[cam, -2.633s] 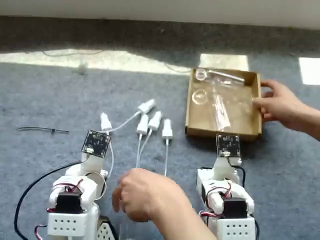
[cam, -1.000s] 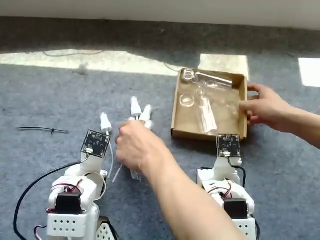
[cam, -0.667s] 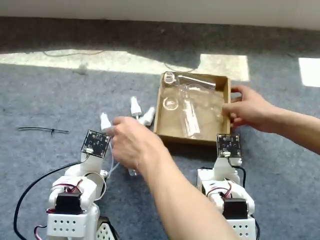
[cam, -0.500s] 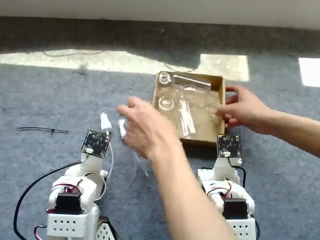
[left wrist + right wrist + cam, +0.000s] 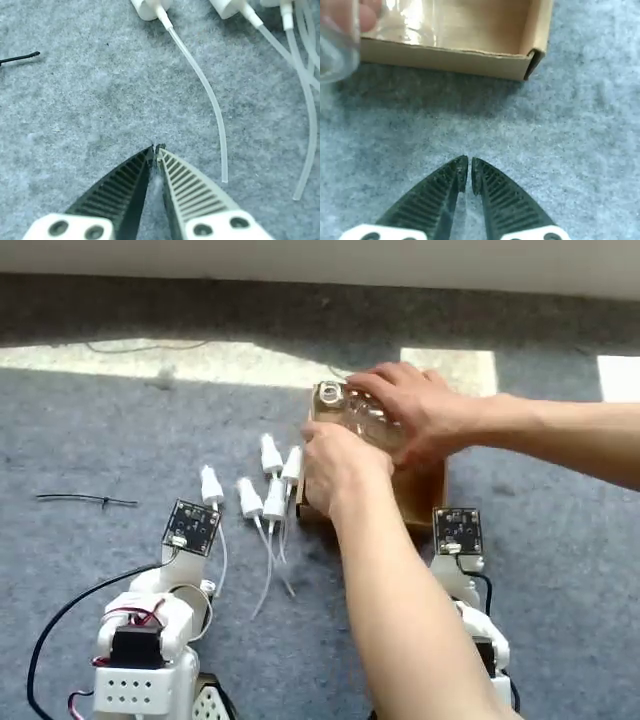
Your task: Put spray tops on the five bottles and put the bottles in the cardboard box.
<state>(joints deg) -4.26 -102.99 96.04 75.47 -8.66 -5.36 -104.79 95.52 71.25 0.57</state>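
Observation:
The cardboard box (image 5: 425, 495) lies on the grey carpet ahead of the right arm, and a person's two hands (image 5: 400, 420) cover most of it. A clear bottle (image 5: 335, 400) shows at the box's far left corner under those hands. Several white spray tops (image 5: 270, 490) with long thin tubes lie in a cluster left of the box. My left gripper (image 5: 155, 149) is shut over bare carpet, just short of two spray tops (image 5: 147, 7). My right gripper (image 5: 469, 172) is shut, a short way from the box's near wall (image 5: 450, 56). A clear bottle (image 5: 335, 50) is held in the person's hand over that wall.
A black cable tie (image 5: 85, 501) lies on the carpet far left. A bright sunlit strip (image 5: 200, 360) crosses the floor behind the box. The person's forearm (image 5: 400, 620) reaches between the two arms, over the right arm's base.
The person slid the box left toward the spray tops and gathered the tops into a cluster. Both hands are now on bottles at the box. Neither arm moved.

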